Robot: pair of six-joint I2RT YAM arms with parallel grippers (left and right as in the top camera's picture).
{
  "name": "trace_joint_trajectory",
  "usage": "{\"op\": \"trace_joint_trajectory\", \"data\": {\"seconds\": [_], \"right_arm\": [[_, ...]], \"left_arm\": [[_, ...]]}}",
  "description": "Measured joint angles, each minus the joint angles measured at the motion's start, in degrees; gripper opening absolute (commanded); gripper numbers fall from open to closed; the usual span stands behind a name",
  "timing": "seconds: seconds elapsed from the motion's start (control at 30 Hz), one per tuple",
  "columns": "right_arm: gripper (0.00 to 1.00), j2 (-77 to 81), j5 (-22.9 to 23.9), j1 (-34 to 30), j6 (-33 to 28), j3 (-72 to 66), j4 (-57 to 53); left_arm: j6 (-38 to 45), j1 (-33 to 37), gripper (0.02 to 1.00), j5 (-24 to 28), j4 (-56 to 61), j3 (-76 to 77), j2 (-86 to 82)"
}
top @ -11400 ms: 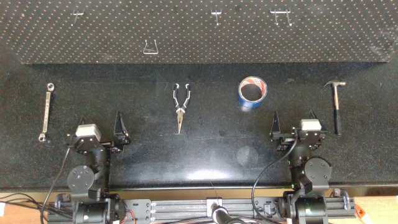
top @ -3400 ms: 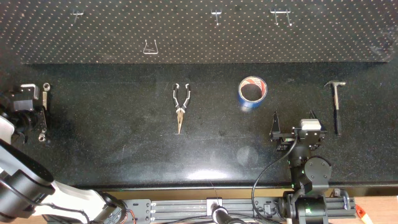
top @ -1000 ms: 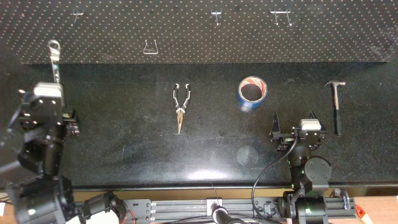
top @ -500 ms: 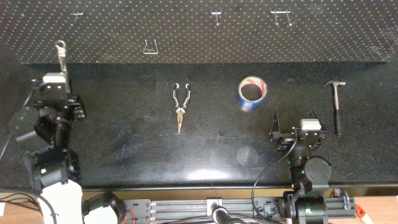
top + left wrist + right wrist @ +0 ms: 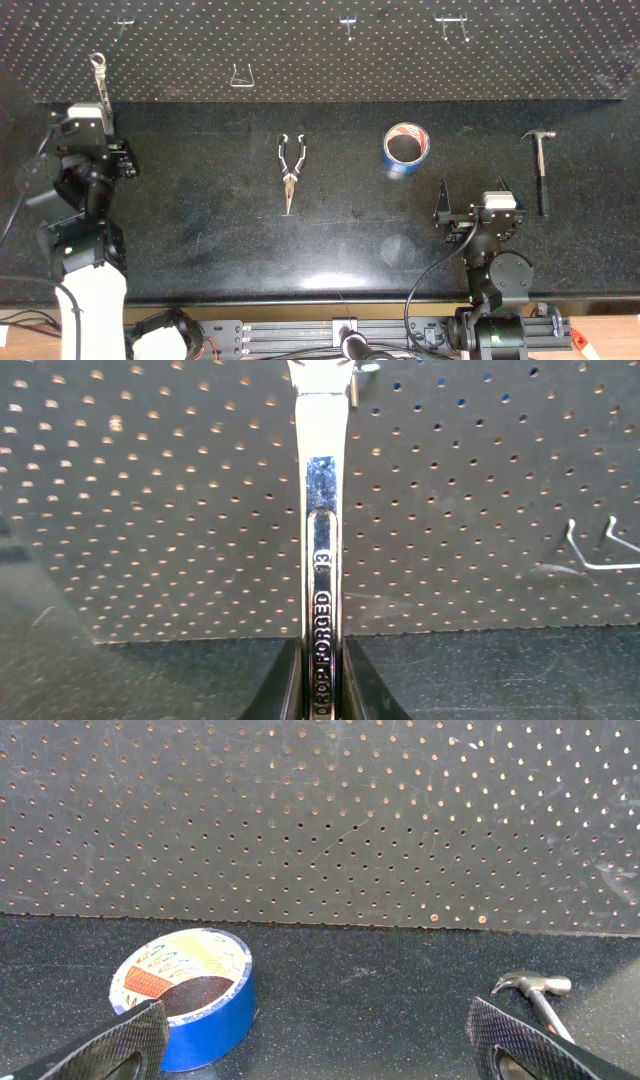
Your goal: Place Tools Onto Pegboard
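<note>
Zero hung: left gripper (image 5: 320, 686) clamps chrome wrench (image 5: 322, 560) near left edge of black pegboard (image 5: 300, 55), right gripper (image 5: 325, 1040) spread wide; silver needle-nose pliers (image 5: 291, 172), blue tape roll (image 5: 406, 148), steel hammer (image 5: 541, 170) pending.

Left gripper (image 5: 103, 118), clamped on the wrench (image 5: 322, 510), faces the pegboard (image 5: 400, 60). The board wall closes the way ahead, a hook (image 5: 362, 368) sits just beside the wrench's far end, and a wire holder (image 5: 600, 550) juts out well off to the gripper's right, with bare board between. Below and to its right the tabletop (image 5: 200, 200) lies open as far as the pliers (image 5: 291, 172). Right gripper (image 5: 320, 1040), fingers spread wide, sits low over the tabletop: tape roll (image 5: 190, 985) ahead-left, hammer (image 5: 535, 990) ahead-right, an open lane between them to the pegboard's foot.
</note>
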Motion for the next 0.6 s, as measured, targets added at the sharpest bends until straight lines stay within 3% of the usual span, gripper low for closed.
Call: {"op": "trace_joint_trajectory", "data": {"seconds": [0.6], "right_arm": [[0.963, 0.00, 0.00, 0.00, 0.00, 0.00, -0.02]], "left_arm": [[0.00, -0.90, 0.027, 1.70, 0.70, 2.03, 4.33]]}}
